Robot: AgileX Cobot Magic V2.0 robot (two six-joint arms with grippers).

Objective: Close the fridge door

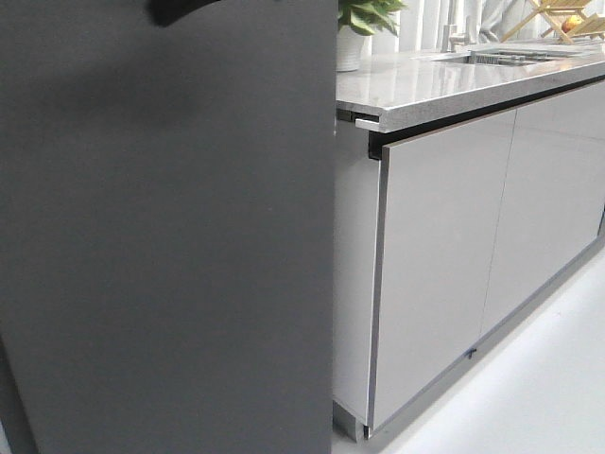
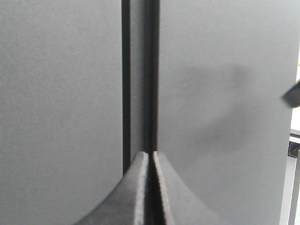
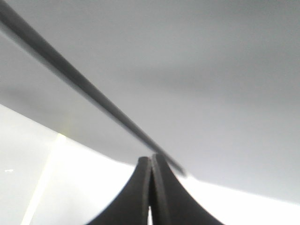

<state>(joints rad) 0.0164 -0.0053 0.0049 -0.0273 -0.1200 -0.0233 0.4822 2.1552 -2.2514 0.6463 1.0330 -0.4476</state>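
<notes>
The fridge door [image 1: 170,236] fills the left half of the front view as a flat matte dark grey face; its white lining is out of sight. In the left wrist view the door [image 2: 225,93] stands beside a second dark grey panel [image 2: 61,103], with a narrow dark vertical gap [image 2: 140,70] between them. My left gripper [image 2: 151,154] is shut and empty, its tips pointing at that gap, close to the surface. My right gripper [image 3: 151,158] is shut and empty, high up, close in front of the fridge door.
Light-grey cabinet doors [image 1: 444,265] run to the right under a speckled stone worktop [image 1: 444,80] with a sink, a potted plant [image 1: 364,24] and a wooden rack. White floor [image 1: 529,388] lies in front. A dark arm part [image 1: 184,9] shows at the top.
</notes>
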